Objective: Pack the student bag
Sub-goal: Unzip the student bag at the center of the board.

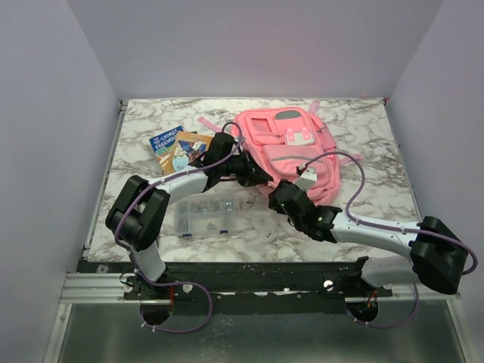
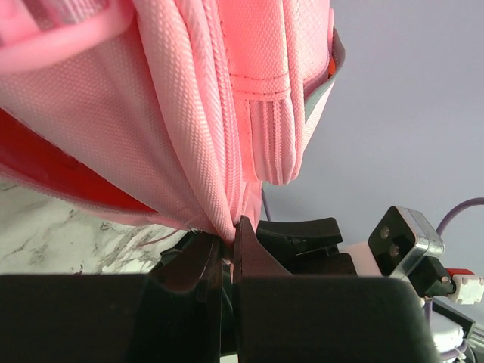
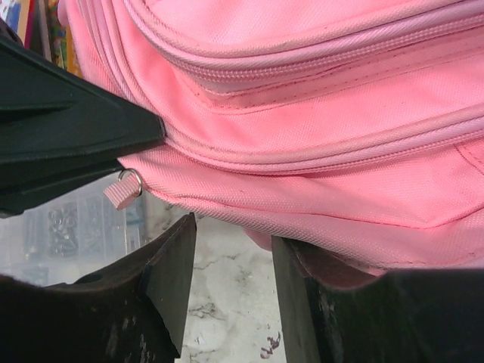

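The student bag (image 1: 291, 144), a large pink backpack, lies at the back middle of the table with its near edge lifted. My left gripper (image 1: 262, 179) holds that near-left edge. In the left wrist view it (image 2: 230, 236) is shut on a fold of the pink fabric (image 2: 189, 113). My right gripper (image 1: 282, 199) sits just in front of the bag. Seen from the right wrist, it (image 3: 231, 234) is open just below the bag's bottom seam (image 3: 318, 197), with only marble between its fingers. A pink zipper pull tab (image 3: 123, 190) hangs beside the left gripper's black finger (image 3: 76, 128).
A clear plastic compartment box (image 1: 204, 215) lies in front of the left arm, also visible as the box (image 3: 68, 227) in the right wrist view. Two children's books (image 1: 178, 147) lie at the back left. White walls close in the marble table (image 1: 363, 204).
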You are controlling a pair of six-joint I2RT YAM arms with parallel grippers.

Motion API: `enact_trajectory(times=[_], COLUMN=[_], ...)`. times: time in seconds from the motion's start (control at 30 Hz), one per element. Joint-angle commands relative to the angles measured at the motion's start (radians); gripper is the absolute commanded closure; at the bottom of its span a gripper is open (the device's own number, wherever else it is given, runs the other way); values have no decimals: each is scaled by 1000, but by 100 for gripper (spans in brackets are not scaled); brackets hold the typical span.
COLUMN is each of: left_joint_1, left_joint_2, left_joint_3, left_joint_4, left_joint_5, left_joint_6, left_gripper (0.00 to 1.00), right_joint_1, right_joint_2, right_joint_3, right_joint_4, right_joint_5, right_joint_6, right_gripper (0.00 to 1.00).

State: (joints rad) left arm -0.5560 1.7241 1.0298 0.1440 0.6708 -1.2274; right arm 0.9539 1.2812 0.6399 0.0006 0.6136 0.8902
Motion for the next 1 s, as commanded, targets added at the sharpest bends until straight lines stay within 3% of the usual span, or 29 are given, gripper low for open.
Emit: enact_trajectory(times=[0.0, 0.17, 0.37, 0.57, 0.83, 0.9, 0.97], left_joint_1=[-7, -10, -11, -11, -21, -21, -12], left_joint_2=[-61, -57, -56, -44, -46, -44, -37], left_joint_3=[48, 61, 62, 74, 74, 76, 81], left_joint_4=[101, 106, 109, 111, 114, 114, 111], left_joint_5=[85, 90, 88, 90, 81, 82, 87], left_joint_6=[-38, -46, -53, -60, -64, -55, -35], left_gripper=[100, 100, 100, 100, 100, 100, 100], right_joint_1=[-5, -6, -6, -6, -6, -6, -5], right_joint_2=[29, 91, 100, 74, 81, 89, 90], right_joint_3=[40, 81, 93, 85, 63, 66, 101], right_joint_4=[22, -44, -43, -10, 28, 33, -59], right_joint_5=[190, 260, 219, 143, 179, 199, 227], right_joint_6=[31, 70, 52, 17, 9, -27, -52], right_gripper=[53, 58, 63, 84, 80, 97, 100])
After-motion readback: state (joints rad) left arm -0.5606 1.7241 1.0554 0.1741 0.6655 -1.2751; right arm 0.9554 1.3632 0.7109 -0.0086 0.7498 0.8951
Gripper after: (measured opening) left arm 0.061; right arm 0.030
